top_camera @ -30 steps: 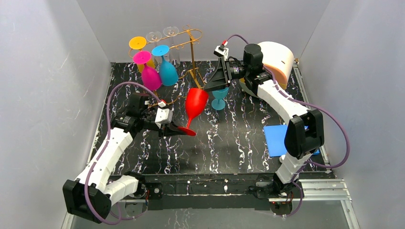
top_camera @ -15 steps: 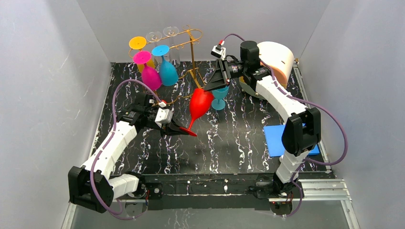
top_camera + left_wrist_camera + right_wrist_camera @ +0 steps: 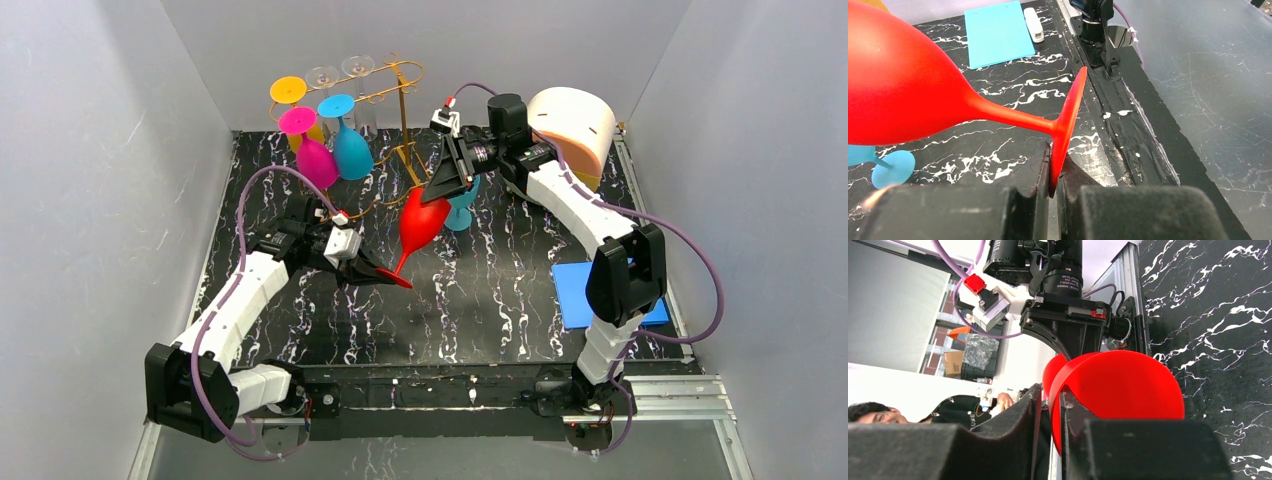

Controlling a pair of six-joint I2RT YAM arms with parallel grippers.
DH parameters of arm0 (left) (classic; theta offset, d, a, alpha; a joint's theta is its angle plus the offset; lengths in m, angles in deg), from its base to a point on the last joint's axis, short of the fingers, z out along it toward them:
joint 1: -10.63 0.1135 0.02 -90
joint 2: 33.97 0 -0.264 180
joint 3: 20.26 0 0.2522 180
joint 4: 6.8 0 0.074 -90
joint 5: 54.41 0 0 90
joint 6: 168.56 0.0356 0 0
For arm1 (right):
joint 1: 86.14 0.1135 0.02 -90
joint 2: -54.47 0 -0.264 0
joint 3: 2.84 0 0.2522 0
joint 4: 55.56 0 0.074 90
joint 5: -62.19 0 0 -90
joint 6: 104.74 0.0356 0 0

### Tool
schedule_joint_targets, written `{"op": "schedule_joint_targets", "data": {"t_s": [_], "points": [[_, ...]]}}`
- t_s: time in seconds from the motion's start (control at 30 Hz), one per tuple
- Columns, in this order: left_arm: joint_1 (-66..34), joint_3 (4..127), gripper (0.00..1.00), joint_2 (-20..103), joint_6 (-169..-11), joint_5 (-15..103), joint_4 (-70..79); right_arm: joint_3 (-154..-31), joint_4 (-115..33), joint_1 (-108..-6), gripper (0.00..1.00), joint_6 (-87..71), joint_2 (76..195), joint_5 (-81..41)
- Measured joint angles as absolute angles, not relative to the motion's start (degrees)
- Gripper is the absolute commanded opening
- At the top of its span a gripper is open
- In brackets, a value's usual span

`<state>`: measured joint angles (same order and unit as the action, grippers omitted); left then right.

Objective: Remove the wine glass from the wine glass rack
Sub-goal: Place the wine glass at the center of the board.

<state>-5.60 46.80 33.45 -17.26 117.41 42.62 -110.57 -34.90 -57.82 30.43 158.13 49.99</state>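
A red wine glass (image 3: 420, 222) hangs tilted in the air between my two grippers, just in front of the gold wire rack (image 3: 403, 100) and clear of its rails. My left gripper (image 3: 375, 275) is shut on the rim of the glass's foot; the left wrist view shows the foot pinched edge-on between the jaws (image 3: 1054, 170), with the bowl (image 3: 903, 95) to the upper left. My right gripper (image 3: 428, 196) is closing on the bowl's rim. In the right wrist view (image 3: 1052, 405) one finger is inside the bowl (image 3: 1128, 385) and the other outside.
On the rack's left rails hang a pink glass (image 3: 316, 160), a blue glass (image 3: 352, 150), a yellow glass (image 3: 287, 90) and clear glasses (image 3: 340, 72). A small teal glass (image 3: 460, 212) stands behind the red bowl. A beige dome (image 3: 575, 125) sits at the back right and a blue pad (image 3: 580, 292) at the right.
My right gripper has swung left and a little down at the bowl's rim. The bowl has tipped towards the right. My left gripper has shifted slightly right, still holding the foot.
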Motion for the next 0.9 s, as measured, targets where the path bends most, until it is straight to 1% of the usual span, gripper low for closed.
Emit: {"op": "schedule_joint_targets", "data": {"t_s": [0.07,0.13,0.17,0.23,0.3,0.33,0.43,0.47,0.53,0.57,0.6,0.63,0.77,0.9], "points": [[-5.60,46.77,0.00,33.49,-17.29,117.47,42.83,-110.57,-33.59,-57.52,0.19,29.38,158.13,49.92],[-5.60,46.49,0.00,33.49,-16.78,117.63,42.99,-110.57,-32.41,-57.32,0.10,28.48,158.13,49.92],[-5.60,46.21,0.00,33.49,-16.46,117.87,43.03,-110.57,-31.87,-57.21,0.09,27.96,158.13,49.92],[-5.58,45.59,0.00,33.73,-15.93,118.35,43.08,-110.57,-29.81,-57.10,0.01,26.97,158.13,49.97],[-5.60,45.31,0.00,34.11,-15.04,118.35,43.80,-110.57,-27.30,-57.08,0.01,25.66,158.13,49.88],[-5.60,45.11,0.02,34.06,-14.58,118.19,44.12,-110.57,-25.94,-57.08,0.01,24.99,158.13,49.66],[-5.62,44.85,0.23,33.60,-14.18,117.23,45.33,-110.57,-22.93,-56.93,0.01,22.62,158.13,49.05],[-5.60,44.87,0.48,33.54,-13.86,116.58,46.11,-110.64,-21.48,-56.84,0.01,21.71,158.13,48.83],[-5.60,44.87,0.78,33.65,-13.11,115.11,47.75,-110.99,-19.45,-56.38,0.01,20.13,158.13,48.35],[-5.58,44.89,0.95,33.69,-12.85,114.65,48.56,-111.29,-18.27,-56.03,0.01,19.24,158.13,47.93],[-5.56,44.96,0.98,33.73,-12.24,114.04,49.74,-111.73,-16.94,-55.79,0.01,18.08,158.13,47.13],[-5.56,45.03,0.98,33.82,-11.12,113.47,51.07,-112.34,-15.43,-55.53,0.01,16.83,158.13,46.10],[-5.45,44.74,0.98,34.72,-5.07,112.95,57.15,-113.39,-11.63,-54.98,0.01,12.35,157.89,40.83],[-5.32,45.03,0.98,37.45,6.38,112.97,66.75,-113.28,-8.43,-55.03,0.01,10.23,157.52,34.56]]}}
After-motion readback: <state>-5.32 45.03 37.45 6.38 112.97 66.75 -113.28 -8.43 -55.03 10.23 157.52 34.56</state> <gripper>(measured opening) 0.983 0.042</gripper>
